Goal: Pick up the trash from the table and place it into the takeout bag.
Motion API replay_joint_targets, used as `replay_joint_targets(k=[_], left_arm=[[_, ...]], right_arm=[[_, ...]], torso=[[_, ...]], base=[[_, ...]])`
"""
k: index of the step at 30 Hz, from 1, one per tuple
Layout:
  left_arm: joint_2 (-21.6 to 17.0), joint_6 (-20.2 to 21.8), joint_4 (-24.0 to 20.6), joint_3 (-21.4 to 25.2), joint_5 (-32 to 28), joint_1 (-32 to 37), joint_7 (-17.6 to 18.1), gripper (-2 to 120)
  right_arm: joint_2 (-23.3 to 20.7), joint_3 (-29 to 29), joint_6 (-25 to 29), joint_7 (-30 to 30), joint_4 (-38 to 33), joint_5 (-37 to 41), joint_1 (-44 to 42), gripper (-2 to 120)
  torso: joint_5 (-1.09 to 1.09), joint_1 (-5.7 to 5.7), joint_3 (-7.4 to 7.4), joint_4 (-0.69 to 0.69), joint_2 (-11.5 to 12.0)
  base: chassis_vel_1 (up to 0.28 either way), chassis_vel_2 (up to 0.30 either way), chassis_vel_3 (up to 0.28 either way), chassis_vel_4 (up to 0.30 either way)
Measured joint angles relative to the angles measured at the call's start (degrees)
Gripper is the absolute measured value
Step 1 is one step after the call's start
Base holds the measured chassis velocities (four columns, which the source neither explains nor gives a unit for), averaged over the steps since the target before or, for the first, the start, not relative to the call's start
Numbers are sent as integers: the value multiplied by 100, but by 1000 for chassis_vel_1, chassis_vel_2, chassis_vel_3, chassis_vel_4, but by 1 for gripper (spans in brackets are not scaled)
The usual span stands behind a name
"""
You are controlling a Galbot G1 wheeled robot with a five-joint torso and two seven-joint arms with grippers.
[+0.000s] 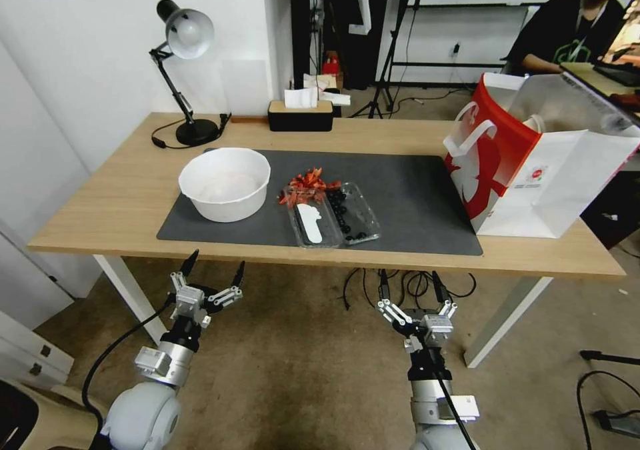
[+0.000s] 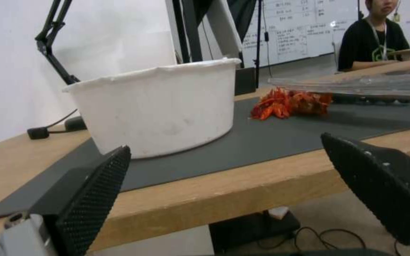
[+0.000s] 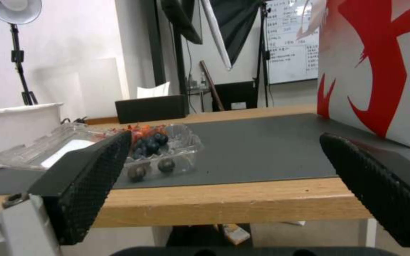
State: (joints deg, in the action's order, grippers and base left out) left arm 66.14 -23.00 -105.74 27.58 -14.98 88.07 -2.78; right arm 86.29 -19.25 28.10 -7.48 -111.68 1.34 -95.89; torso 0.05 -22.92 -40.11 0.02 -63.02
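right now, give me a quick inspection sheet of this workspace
surface: light-wood table with dark grey mat.
job's things: takeout bag upright at the mat's right end; red shreds on the mat.
clutter: white bowl, berry tray, desk lamp, tissue box.
grippers: left gripper and right gripper open, just in front of the near edge.
cables: tangle on the floor under the table.
surroundings: seated person behind the bag.
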Motion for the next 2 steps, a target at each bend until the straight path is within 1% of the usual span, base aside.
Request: replay_joint_targets(k=[2], left_arm=[[0,1,0,0,0,1,1,100]], right_arm=[[-1,0,-1,0,-2,0,-3,100]], torso=[[0,0,0,-1,0]], base=[[0,0,0,0]])
